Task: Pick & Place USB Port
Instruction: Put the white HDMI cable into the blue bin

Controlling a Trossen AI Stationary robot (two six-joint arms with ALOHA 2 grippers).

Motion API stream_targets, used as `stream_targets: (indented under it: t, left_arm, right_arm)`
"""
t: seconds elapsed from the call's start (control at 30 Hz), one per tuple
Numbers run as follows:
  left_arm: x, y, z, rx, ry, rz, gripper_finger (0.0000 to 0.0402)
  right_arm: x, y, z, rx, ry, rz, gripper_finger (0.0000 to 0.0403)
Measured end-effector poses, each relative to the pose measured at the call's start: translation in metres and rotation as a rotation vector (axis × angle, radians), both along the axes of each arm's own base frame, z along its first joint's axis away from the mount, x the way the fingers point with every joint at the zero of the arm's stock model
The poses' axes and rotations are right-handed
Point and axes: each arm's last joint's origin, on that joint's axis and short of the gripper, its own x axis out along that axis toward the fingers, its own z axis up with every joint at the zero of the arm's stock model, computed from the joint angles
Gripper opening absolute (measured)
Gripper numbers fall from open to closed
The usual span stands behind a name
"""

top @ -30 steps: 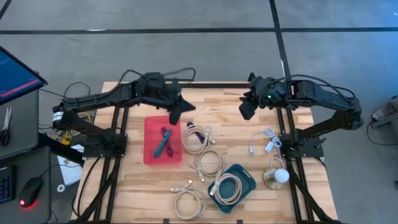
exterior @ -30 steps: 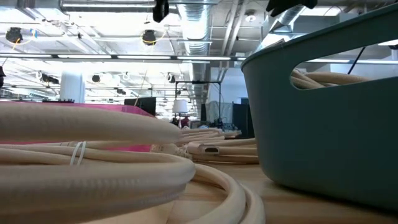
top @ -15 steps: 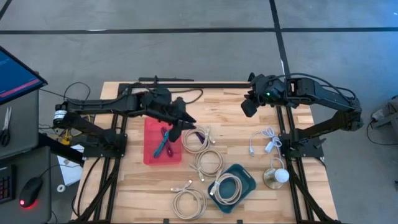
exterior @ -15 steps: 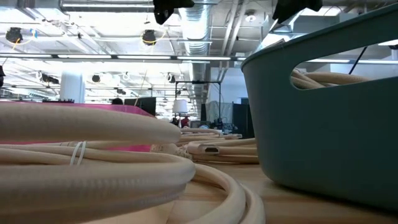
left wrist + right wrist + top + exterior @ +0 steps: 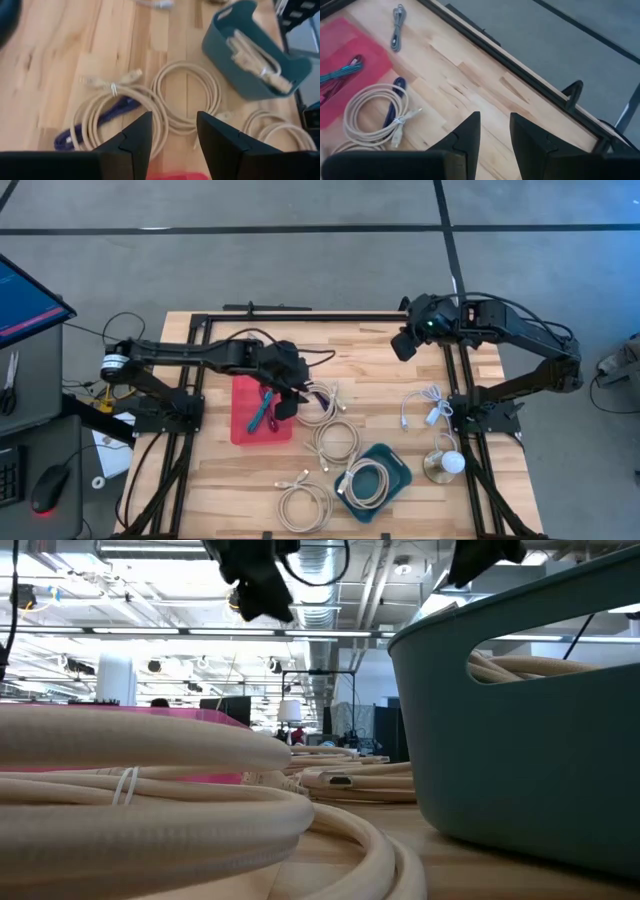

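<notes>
From above, the left gripper [image 5: 287, 404] hangs at the red tray's [image 5: 243, 430] right edge, beside a cream USB cable coil [image 5: 318, 404]. The right gripper [image 5: 403, 345] waits high. Wrist views show both jaws apart and empty; purple cable [image 5: 114, 111] lies inside the coil.

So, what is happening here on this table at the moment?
The robot is sorting cables. Its left hand hangs open and empty at the right edge of the red tray, which holds a teal cable, close to a beige cable coiled with a purple one. The right hand waits above the table's far edge, holding nothing. More beige coils lie loose, and one sits in the teal bin.
</notes>
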Motion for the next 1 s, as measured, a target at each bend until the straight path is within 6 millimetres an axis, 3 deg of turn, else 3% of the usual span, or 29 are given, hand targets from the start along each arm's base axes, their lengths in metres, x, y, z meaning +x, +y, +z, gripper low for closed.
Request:
stream_targets:
  t: [0.37,1.0]
  left_arm:
    - [0.025,-0.017,-0.045,-0.006,0.152,-0.056,0.0161]
    - [0.048,-0.018,-0.111,0.006,0.359,-0.042,0.0161]
  right_arm:
    - [-0.002,-0.006,0.000,0.000,0.000,-0.032,0.0098]
    - [-0.002,-0.006,0.000,-0.001,0.000,-0.032,0.0098]
